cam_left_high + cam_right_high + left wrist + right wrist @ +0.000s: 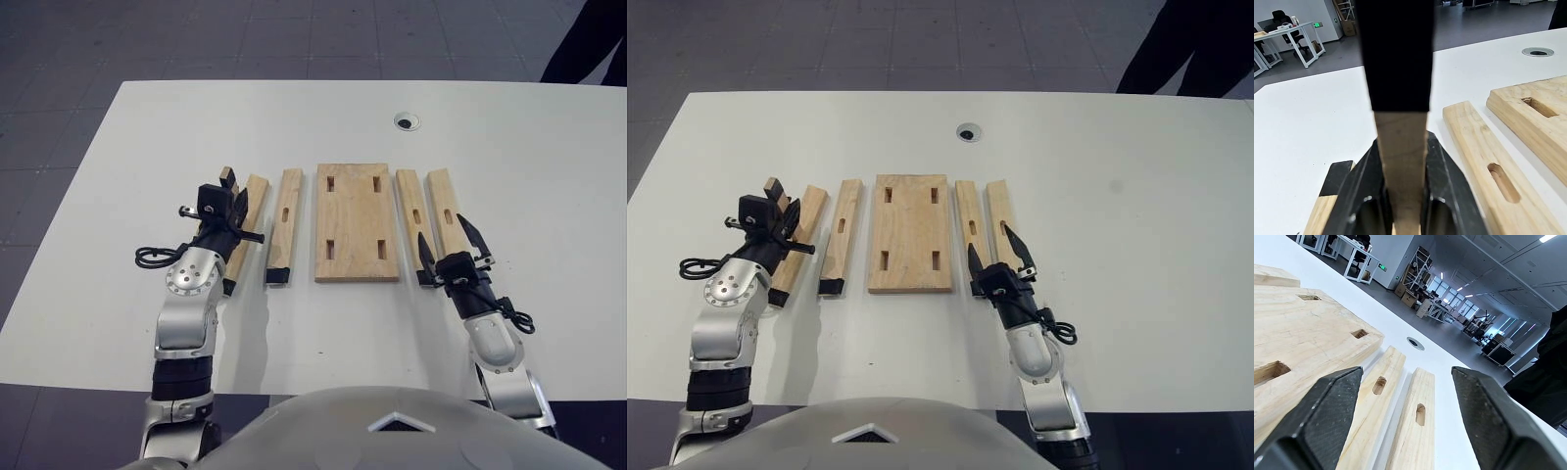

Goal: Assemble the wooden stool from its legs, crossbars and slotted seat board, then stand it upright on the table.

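The slotted seat board point(357, 221) lies flat at the table's middle. Left of it lie two slotted legs point(286, 223) point(253, 211) with black near ends, and two more point(412, 220) point(444, 204) on its right. My left gripper point(227, 209) hovers over the outermost left leg, shut on a narrow wooden piece with a black end point(1399, 58) that sticks out beyond the fingers point(228, 179). At the near ends of the two right legs, my right gripper point(449, 241) stands open, nothing between its fingers point(1332, 406).
A round cable hole point(406, 120) sits in the white table point(549, 196) behind the board. Bare tabletop spreads to the far left, the far right and along the near edge.
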Controlling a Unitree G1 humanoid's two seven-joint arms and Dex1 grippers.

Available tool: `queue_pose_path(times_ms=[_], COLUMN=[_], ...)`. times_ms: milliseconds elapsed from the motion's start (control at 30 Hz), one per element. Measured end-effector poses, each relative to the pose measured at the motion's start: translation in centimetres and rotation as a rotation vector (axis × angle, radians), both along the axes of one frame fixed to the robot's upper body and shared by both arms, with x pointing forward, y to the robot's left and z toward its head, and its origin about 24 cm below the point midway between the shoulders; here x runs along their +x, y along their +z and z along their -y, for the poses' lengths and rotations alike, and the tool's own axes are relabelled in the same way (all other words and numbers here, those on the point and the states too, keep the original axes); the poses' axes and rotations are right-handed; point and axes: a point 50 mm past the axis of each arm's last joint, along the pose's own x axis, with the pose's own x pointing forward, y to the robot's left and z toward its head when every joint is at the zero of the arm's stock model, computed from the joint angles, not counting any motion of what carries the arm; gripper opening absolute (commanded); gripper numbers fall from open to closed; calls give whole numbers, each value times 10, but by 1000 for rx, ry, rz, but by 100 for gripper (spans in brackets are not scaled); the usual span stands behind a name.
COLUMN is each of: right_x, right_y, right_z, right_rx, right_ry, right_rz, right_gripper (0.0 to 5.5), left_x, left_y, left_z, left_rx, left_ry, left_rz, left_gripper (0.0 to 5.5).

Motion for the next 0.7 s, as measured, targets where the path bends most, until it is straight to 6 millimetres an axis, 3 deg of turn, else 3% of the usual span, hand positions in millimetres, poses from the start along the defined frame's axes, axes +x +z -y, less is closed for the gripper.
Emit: queue_pose_path(times_ms=[500, 600, 700], right_x=[2, 2, 2], right_y=[0, 0, 0], right_z=[3, 3, 3], right_rx=[-4, -6, -8], right_ry=[-3, -2, -1], right_rz=[3, 3, 1], right_gripper=[333, 333, 333], left_x=[3, 4, 7], left_y=[4, 13, 38], left_z=[2, 2, -3], left_rx=[-114, -109, -91], left_ry=[187, 198, 204], left_rz=[89, 129, 233], left_gripper=[43, 43, 43])
